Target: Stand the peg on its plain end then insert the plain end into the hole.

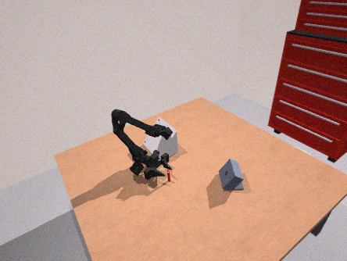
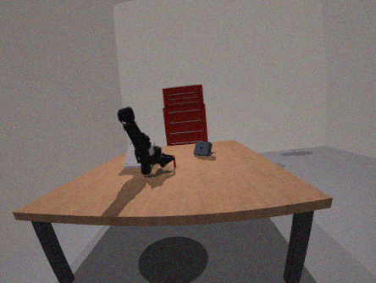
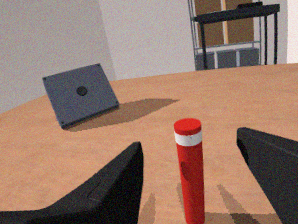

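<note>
The red peg [image 1: 169, 176] [image 2: 174, 163] [image 3: 193, 175] stands upright on the table [image 1: 187, 223] [image 2: 237, 191] [image 3: 30, 165], its white-banded end up. My gripper [image 1: 167, 171] [image 3: 189, 142] is open, with one finger on each side of the peg's upper part in the wrist view and visible space between the peg and both fingers. The blue-grey sloped panel [image 1: 233, 177] [image 2: 205, 148] [image 3: 97, 97] stands apart from the peg, beyond the gripper. Its face has one dark round hole [image 1: 226, 173] [image 3: 82, 91], with nothing in it.
A white sloped block [image 1: 169, 145] [image 2: 130, 160] stands close beside the arm, partly hidden by it. The red drawer cabinet [image 1: 309, 86] [image 2: 186, 116] is beyond the table. A dark stand [image 3: 240, 15] shows in the background of the wrist view.
</note>
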Controlling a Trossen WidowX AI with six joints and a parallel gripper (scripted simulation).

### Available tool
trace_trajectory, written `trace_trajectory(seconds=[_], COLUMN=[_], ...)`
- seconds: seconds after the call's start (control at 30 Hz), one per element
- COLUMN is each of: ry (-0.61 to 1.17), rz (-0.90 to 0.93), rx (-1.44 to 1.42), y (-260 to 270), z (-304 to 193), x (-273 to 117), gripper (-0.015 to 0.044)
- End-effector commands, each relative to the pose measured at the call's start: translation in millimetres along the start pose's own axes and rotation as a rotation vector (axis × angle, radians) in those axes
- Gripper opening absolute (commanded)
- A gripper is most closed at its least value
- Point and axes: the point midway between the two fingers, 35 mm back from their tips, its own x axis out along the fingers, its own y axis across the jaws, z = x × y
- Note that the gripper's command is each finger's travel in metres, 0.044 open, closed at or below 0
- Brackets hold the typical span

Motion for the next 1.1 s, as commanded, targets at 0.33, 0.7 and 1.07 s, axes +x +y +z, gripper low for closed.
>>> trace_trajectory(seconds=[0.33, 0.7, 1.07], ry=[0.0, 0.019, 0.016], rz=[0.0, 0.04, 0.015], rx=[0.001, -0.01, -0.01], y=[0, -16, -9], z=[0, 61, 139], x=[0, 5, -2], gripper=[0.044, 0.044, 0.044])
